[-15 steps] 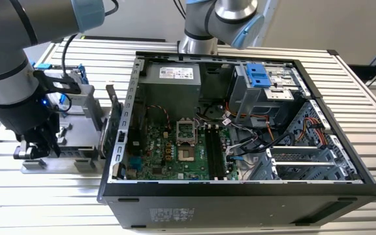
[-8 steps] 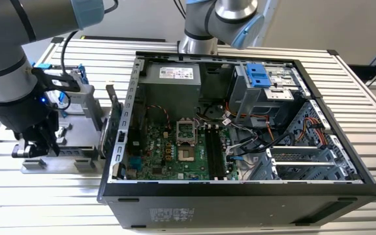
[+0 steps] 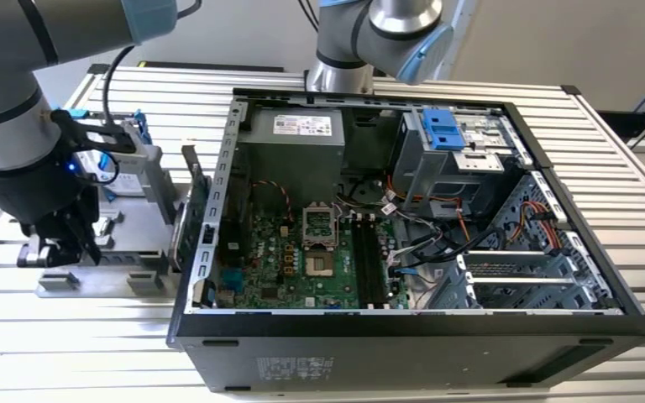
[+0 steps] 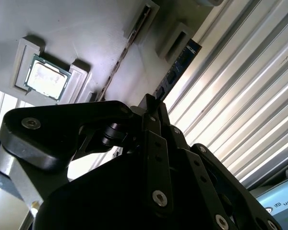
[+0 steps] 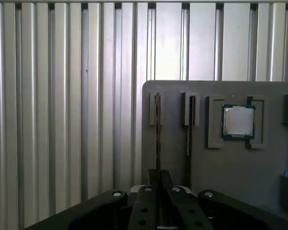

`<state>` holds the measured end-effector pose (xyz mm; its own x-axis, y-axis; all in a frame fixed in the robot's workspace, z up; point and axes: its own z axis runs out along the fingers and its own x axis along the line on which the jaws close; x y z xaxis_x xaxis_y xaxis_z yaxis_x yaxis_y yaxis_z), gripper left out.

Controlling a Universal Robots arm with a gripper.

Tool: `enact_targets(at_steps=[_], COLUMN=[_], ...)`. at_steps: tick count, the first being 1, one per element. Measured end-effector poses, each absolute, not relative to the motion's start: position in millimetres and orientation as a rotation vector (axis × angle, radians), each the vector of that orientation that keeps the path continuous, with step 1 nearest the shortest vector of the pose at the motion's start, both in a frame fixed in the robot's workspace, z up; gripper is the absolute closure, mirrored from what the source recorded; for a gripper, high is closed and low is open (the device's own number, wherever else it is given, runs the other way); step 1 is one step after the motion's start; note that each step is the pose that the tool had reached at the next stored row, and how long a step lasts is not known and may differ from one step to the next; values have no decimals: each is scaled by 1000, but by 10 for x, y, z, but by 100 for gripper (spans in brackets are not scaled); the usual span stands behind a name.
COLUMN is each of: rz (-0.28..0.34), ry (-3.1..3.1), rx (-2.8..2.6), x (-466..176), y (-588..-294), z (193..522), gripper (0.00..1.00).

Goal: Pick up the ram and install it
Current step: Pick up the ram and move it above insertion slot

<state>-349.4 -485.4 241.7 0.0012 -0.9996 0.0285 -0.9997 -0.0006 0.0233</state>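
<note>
Dark circuit-board ram [image 5: 157, 125] is held on edge above the outer slot of the grey holder [image 5: 230, 182], tool [image 5: 158, 176] pinched shut on one end; such an end-only grip risks tilting, binding or slipping on lifting.

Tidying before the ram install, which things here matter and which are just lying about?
Job: long thin dark ram stick, black gripper closed on it, open black computer case.
Idle: small square silver processor chip, second stick in the next slot.
</note>
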Motion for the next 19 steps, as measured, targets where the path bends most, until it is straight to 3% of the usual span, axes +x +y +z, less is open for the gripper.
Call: enact_targets(at_steps=[19], rz=[5], ry=[-2196], rx=[2196], x=[-3494], y=[-4854], z=[2532], gripper=[100])
